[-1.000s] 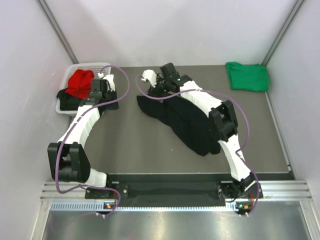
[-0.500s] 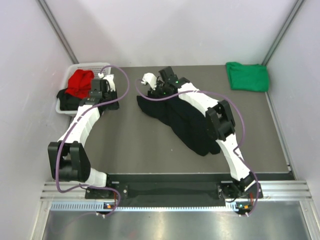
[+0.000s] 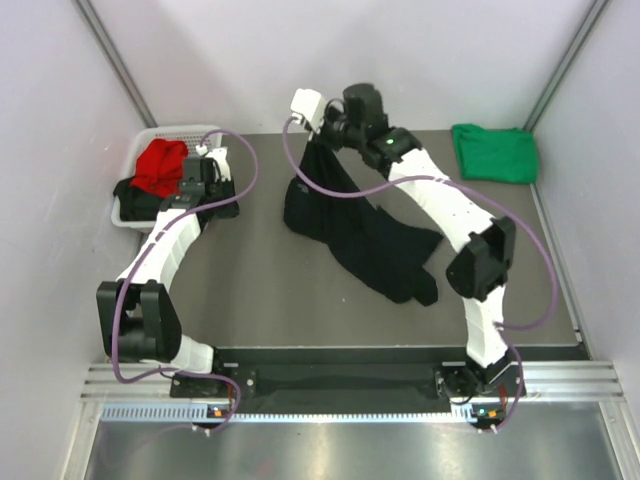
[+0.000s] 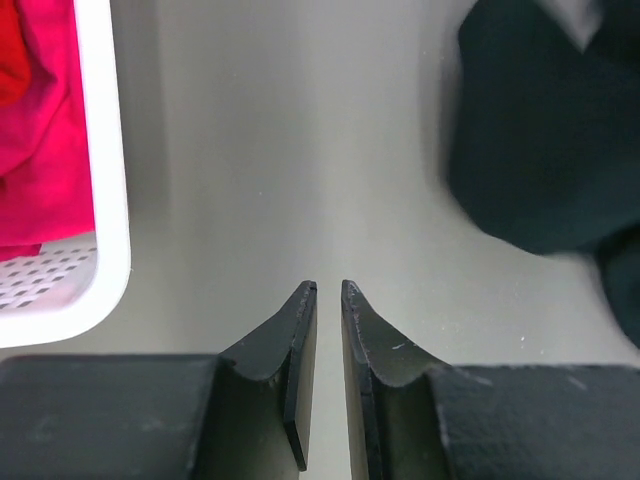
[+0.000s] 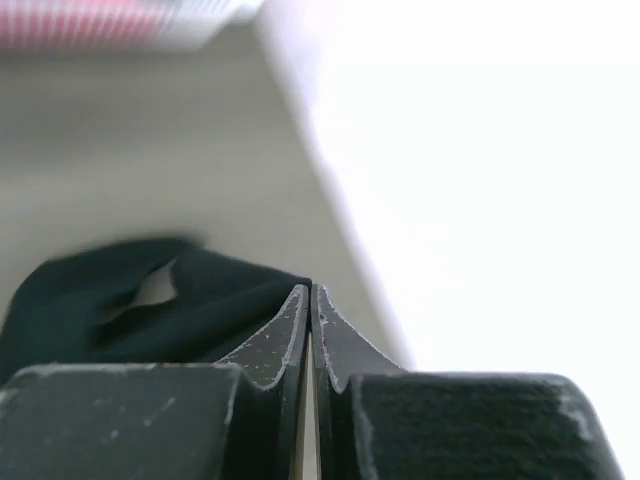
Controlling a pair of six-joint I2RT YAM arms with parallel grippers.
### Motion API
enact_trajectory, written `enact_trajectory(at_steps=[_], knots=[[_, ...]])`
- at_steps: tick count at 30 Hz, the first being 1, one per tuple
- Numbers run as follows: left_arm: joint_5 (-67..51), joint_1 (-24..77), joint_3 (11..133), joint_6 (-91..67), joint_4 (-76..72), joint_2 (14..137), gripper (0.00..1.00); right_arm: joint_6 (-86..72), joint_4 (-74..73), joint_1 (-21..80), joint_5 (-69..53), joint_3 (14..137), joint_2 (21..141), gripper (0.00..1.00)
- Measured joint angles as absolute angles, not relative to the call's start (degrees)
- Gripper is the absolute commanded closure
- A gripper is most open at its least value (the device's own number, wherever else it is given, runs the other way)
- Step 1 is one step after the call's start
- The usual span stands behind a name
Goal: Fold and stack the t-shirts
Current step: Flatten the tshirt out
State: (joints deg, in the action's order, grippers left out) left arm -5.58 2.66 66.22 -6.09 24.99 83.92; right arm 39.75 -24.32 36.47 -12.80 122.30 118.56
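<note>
A large black t-shirt point(image 3: 365, 235) lies across the table's middle, its far end pulled up off the surface. That raised end hangs from my right gripper point(image 3: 327, 135), which is shut on it; in the right wrist view the black t-shirt point(image 5: 120, 300) bunches just behind the closed right gripper point(image 5: 311, 290). My left gripper point(image 3: 212, 192) hovers low beside the basket, well left of the shirt. Seen from its wrist, the left gripper point(image 4: 329, 288) stands slightly open over bare table with nothing between the fingers. A folded green t-shirt point(image 3: 495, 152) rests at the back right.
A white lattice basket point(image 3: 128, 218) stands at the left edge, holding a red t-shirt point(image 3: 160, 165) and dark cloth. Its rim point(image 4: 105, 150) and pink-red cloth point(image 4: 45, 130) lie just left of my left gripper. Walls close in the table at the back and both sides.
My right gripper has shut on the black t-shirt's far end and risen toward the back, drawing the cloth up and stretching it. The left arm has stayed still.
</note>
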Motion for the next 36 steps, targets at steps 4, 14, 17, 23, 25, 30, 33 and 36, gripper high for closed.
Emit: enact_trajectory(at_steps=[4, 14, 17, 23, 25, 30, 33, 36], knots=[[-5.6, 2.7, 66.5, -6.1, 24.3, 84.1, 0.79, 42.5, -21.0, 37.7, -12.4, 124.2, 112.3, 1.0], [-5.2, 2.7, 71.9, -5.9, 24.0, 85.8, 0.79, 47.1, -18.2, 41.5, -11.8, 122.8, 108.8, 1.0], [-4.4, 2.7, 74.9, -5.5, 24.1, 85.9, 0.79, 48.7, -21.8, 41.8, -13.5, 119.0, 107.9, 1.0], [-3.4, 2.4, 80.7, -3.5, 24.1, 86.0, 0.73, 51.0, -34.4, 44.7, -18.8, 111.8, 106.3, 0.79], [-4.4, 2.3, 82.0, -2.7, 24.1, 86.6, 0.68, 50.4, -37.0, 45.7, -20.4, 108.2, 104.9, 0.51], [-10.3, 2.2, 86.3, -0.7, 24.7, 93.6, 0.64, 46.8, -36.9, 44.9, -19.7, 100.4, 101.9, 0.47], [-13.3, 2.3, 91.0, -0.2, 25.3, 100.6, 0.62, 42.3, -35.9, 40.6, -19.1, 99.1, 103.1, 0.47], [-15.5, 2.3, 94.7, 0.0, 26.1, 106.7, 0.58, 37.7, -36.4, 34.3, -19.3, 103.5, 108.8, 0.47]])
